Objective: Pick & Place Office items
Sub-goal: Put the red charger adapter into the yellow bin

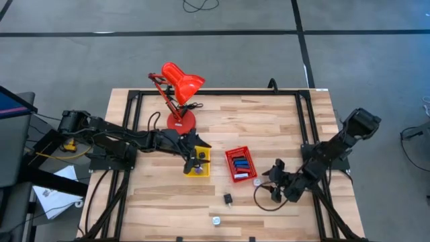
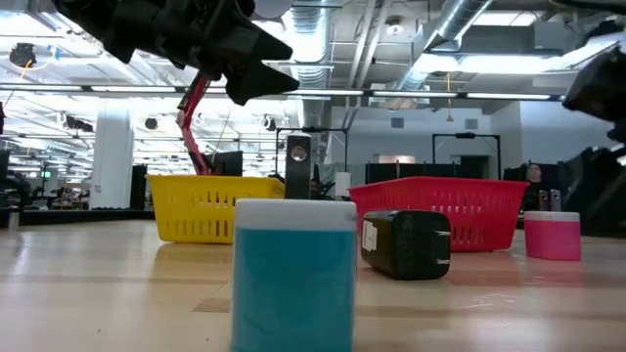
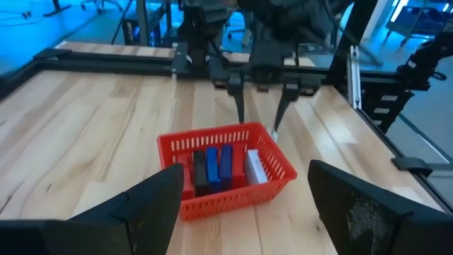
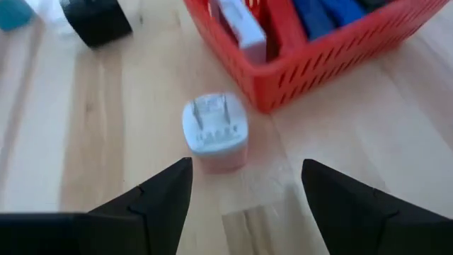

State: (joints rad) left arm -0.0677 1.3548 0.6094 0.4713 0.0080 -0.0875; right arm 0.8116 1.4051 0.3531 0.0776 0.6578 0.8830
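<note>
Just right of centre in the high view, the red basket (image 1: 240, 164) holds blue, red and dark flat pieces side by side. The left wrist view shows its contents better: a black piece (image 3: 200, 172), two blue pieces (image 3: 226, 166) and a white piece (image 3: 255, 168) standing on edge in a row. Left of it, the yellow basket (image 1: 199, 163) sits under the left gripper (image 1: 196, 160), which hovers over it with its fingers spread wide, nothing between them in the left wrist view. What lies inside the yellow basket cannot be made out from above.

The right gripper (image 1: 277, 183) is low over the table to the lower right of the red basket, its fingers apart and holding nothing. The right wrist view shows a white plug adapter (image 4: 215, 130) with two metal prongs lying on the wood just beside the red basket's corner, ahead of the open fingers; in the high view it is only a pale dot (image 1: 256, 181).

Lower centre in the high view, a black charger block (image 1: 228, 198) and a small teal-and-white block (image 1: 216, 220) lie loose on the table, well apart from both baskets. The low view puts the teal block large in the foreground, the black charger behind it, and a pink-and-white block (image 2: 552, 235) at the right. The red desk lamp (image 1: 179, 91) stands at the upper left of the table.
</note>
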